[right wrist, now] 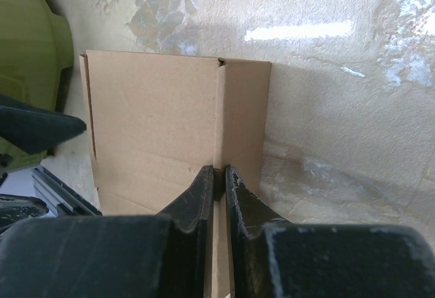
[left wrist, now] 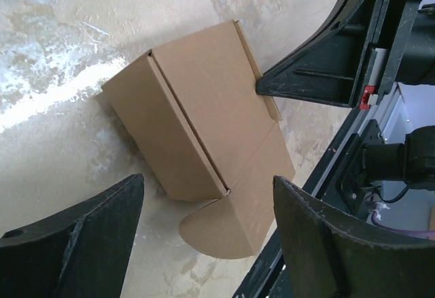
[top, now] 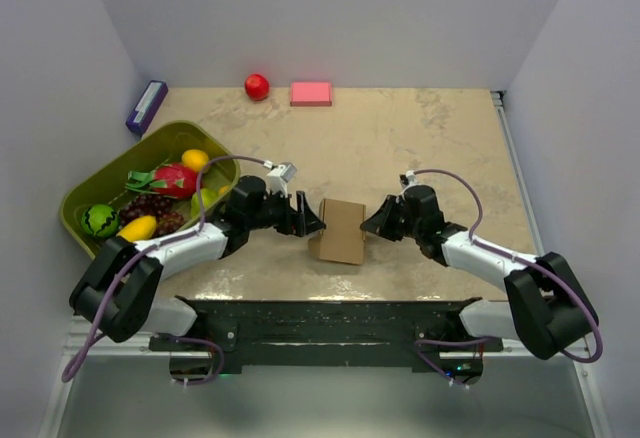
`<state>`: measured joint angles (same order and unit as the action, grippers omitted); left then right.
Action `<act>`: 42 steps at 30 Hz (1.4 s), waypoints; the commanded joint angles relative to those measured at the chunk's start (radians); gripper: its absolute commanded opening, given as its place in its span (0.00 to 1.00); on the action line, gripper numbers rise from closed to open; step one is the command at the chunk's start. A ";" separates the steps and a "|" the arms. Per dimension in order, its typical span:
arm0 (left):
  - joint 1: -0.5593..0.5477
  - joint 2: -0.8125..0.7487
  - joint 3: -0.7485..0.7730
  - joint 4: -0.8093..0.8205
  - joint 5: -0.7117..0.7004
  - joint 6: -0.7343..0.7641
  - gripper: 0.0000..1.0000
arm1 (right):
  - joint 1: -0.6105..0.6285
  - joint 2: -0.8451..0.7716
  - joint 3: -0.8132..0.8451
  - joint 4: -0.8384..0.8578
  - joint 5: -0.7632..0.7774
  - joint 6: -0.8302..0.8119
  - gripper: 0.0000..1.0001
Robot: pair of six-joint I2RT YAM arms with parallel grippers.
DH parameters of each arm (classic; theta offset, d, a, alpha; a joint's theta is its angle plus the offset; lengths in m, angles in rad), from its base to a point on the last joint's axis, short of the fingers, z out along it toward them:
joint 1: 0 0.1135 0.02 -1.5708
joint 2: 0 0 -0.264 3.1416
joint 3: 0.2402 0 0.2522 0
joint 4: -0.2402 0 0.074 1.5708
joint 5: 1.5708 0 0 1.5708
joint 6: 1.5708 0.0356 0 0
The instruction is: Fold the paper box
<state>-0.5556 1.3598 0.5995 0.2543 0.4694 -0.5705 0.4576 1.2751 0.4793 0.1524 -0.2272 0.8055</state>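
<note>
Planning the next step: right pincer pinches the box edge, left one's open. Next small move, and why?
Probably ease the left pincer in to brace the box: it's open beside it, while the right pincer grips only a thin edge.

The paper box (top: 341,230) at centre frame is matt brown cardboard, smooth, with crisp creases. The table (top: 420,138) is mottled beige, stone-like, with a glossy sheen. The right end effector (right wrist: 219,172) looks like matt black plastic, faintly textured. At left, the bin (top: 112,165) is smooth olive plastic.
</note>
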 commanded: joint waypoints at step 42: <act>-0.072 0.352 -0.049 0.648 0.041 -0.413 0.49 | -0.014 0.033 -0.070 -0.017 0.034 -0.035 0.00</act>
<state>-0.5835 1.6703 0.5236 0.7532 0.4126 -0.9070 0.4362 1.2903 0.4427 0.2565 -0.2268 0.8219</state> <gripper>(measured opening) 0.572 0.094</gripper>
